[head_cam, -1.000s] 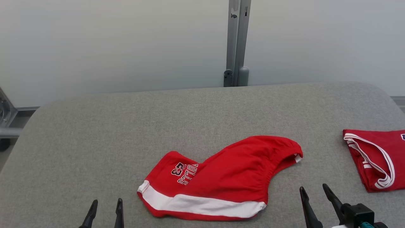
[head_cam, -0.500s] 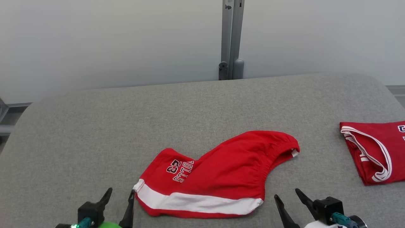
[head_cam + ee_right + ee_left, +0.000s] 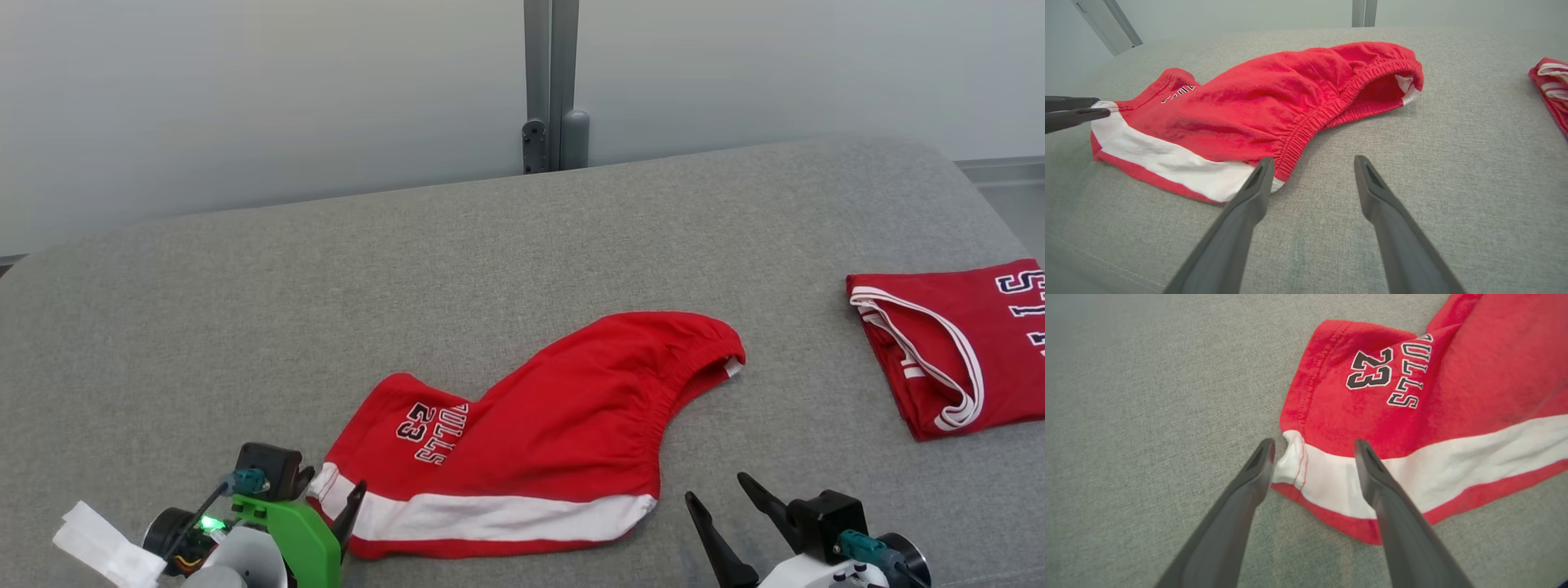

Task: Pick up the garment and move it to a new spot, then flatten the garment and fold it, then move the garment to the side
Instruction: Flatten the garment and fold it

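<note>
A pale wall (image 3: pixel 245 98) with a grey post (image 3: pixel 551 73) backs a wide counter (image 3: pixel 457 269) covered in grey cloth. The shorts (image 3: pixel 563 416) are red, with a white band (image 3: pixel 506 516) along the near edge. They lie rumpled near the front middle of the counter, one leg toward the robot's left and the elastic waistband (image 3: pixel 1331 106) gaping toward the far right, so they are neither flat nor squared up. A second red garment, a jersey (image 3: pixel 939 351), sits folded well apart at the right edge. I take it for a finished piece parked out of the way, which fits the task's last step.

The left gripper (image 3: pixel 1314 446) is spread wide and low, its fingers straddling the hem corner (image 3: pixel 1292 465) of the leg. One finger is over bare counter just beside the corner and the other is over the band. Nothing is pinched yet. The right gripper (image 3: pixel 1314 160) is likewise spread and empty, hovering over bare counter with one fingertip just beside the spot where the waistband and the white band meet.

That pairing looks deliberate — holding the two ends of the near edge would lift the shorts evenly for the move to a new spot. So the first step seems barely begun. The "23" print (image 3: pixel 1370 373) faces up, close to the left corner.
</note>
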